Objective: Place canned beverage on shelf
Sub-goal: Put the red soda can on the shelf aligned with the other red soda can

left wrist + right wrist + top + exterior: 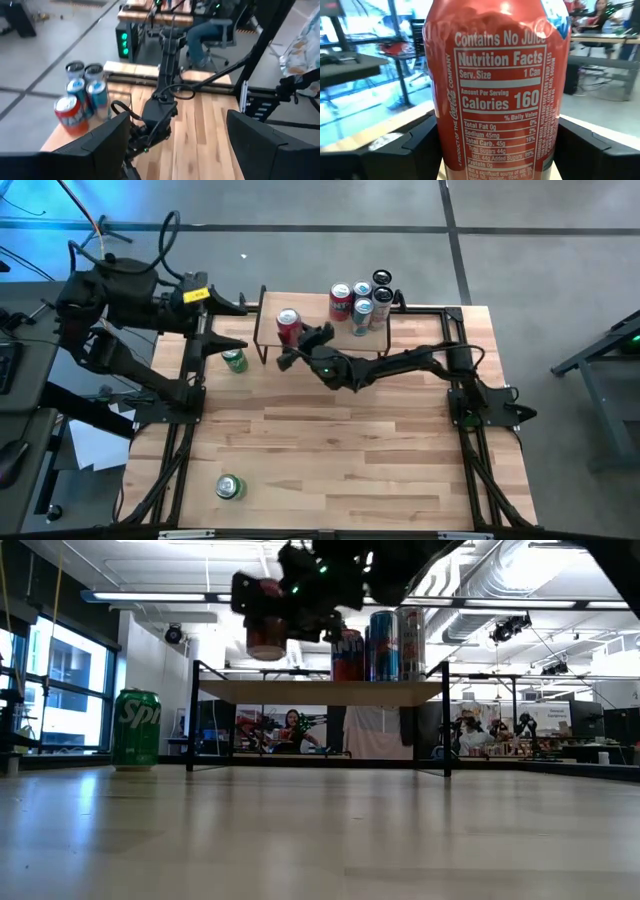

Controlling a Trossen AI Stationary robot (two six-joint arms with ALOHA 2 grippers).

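A red can [288, 325] [266, 632] stands upright between the fingers of my right gripper [302, 345] [497, 150], over the left end of the shelf [385, 345] [320, 692]. In the low view its bottom shows slightly above the light-wood board. Several more cans [362, 302] [380, 645] [82, 97] stand on their bases on the shelf's right end. My left gripper [232, 325] [175, 150] is open, high at the table's far left, holding nothing. My right gripper pinches the red can by its two side walls [447, 150] between its fingers [415, 145]. The fingers lie level and come from the table's right, across the can. The can is upright and appears lifted just clear of the shelf board.
A green can [234, 360] [136, 728] stands on the table just left of the shelf. Another green can [229, 486] stands near the front left corner. The middle and near right of the table [380, 460] are bare wood. People sit in the room beyond.
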